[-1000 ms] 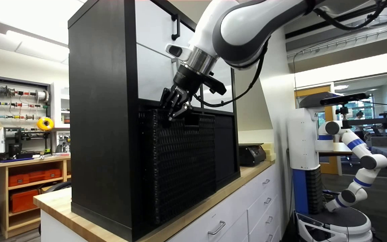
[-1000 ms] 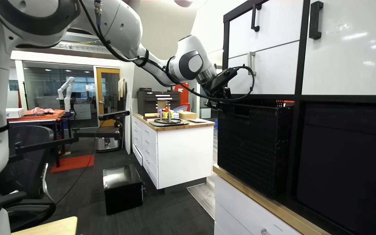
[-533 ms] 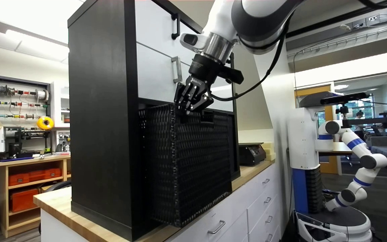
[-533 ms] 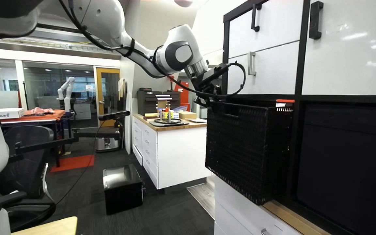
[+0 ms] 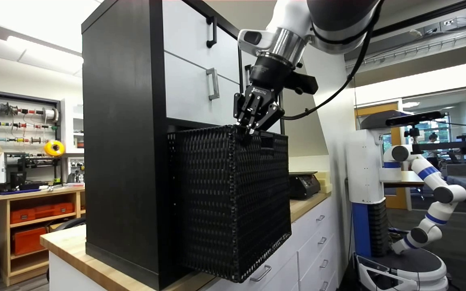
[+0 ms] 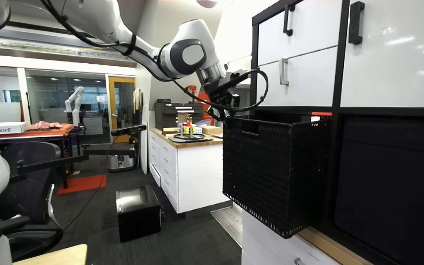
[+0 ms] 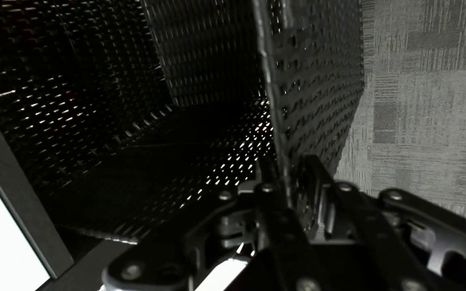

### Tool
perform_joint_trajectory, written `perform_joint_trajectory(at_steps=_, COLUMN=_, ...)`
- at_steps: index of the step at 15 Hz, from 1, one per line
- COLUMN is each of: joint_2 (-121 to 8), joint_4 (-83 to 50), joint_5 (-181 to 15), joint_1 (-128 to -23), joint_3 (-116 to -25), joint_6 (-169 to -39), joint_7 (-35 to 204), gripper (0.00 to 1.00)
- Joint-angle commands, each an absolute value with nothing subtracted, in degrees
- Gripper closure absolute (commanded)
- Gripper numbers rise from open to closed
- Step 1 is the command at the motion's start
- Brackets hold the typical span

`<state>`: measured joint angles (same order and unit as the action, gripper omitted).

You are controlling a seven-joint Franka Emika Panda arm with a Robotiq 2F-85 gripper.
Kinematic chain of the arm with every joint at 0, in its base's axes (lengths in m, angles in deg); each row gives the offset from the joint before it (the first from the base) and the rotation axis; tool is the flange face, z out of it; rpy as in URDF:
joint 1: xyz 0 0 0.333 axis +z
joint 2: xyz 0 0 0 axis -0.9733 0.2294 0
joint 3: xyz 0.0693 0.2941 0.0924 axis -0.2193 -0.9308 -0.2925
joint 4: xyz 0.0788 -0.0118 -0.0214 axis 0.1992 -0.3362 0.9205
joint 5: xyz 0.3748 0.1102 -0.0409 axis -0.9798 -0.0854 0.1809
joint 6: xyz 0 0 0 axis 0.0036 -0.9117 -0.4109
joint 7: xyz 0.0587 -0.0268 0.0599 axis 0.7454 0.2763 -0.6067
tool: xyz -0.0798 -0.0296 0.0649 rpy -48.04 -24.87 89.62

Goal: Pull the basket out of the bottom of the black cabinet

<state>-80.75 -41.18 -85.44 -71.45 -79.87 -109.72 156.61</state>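
Observation:
The black woven basket (image 5: 208,202) sticks well out of the lower opening of the black cabinet (image 5: 119,141). It also shows in an exterior view (image 6: 260,176), where its front hangs past the counter edge. Its slot handle (image 5: 267,142) is in the front face near the top. My gripper (image 5: 247,130) is at the front wall's top rim, beside the slot, near a front corner; it also shows in an exterior view (image 6: 219,116). In the wrist view the gripper (image 7: 287,161) straddles the wall of the basket (image 7: 318,81), one finger inside and one outside. The basket's back is hidden.
The cabinet stands on a wooden countertop (image 5: 65,244) over white drawers (image 5: 314,238). White drawer fronts with handles (image 6: 296,81) lie above the basket. A black device (image 5: 303,185) stands on the countertop beside the cabinet. A black box (image 6: 138,213) is on the floor.
My gripper has moved away from the cabinet, and the basket has slid out with it. More of its side and open top shows. The gripper stays at the front rim.

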Motion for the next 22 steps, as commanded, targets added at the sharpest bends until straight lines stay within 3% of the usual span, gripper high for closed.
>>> perform_joint_trajectory(at_steps=1, joint_2=-86.4, joint_4=-45.2, joint_5=-88.9, joint_1=-70.2, joint_3=-78.2, joint_6=-109.5, joint_7=157.4, gripper=0.43)
perform_joint_trajectory(at_steps=8, joint_2=-89.1, joint_4=-44.2, joint_5=-89.1, joint_1=-70.2, joint_3=-77.5, joint_6=-105.5, joint_7=151.5, gripper=0.02)
perform_joint_trajectory(at_steps=22, joint_2=-84.0, joint_4=-26.3, joint_5=-88.9, joint_1=-73.1, joint_3=-74.5, joint_6=-73.0, joint_7=120.6, gripper=0.00)
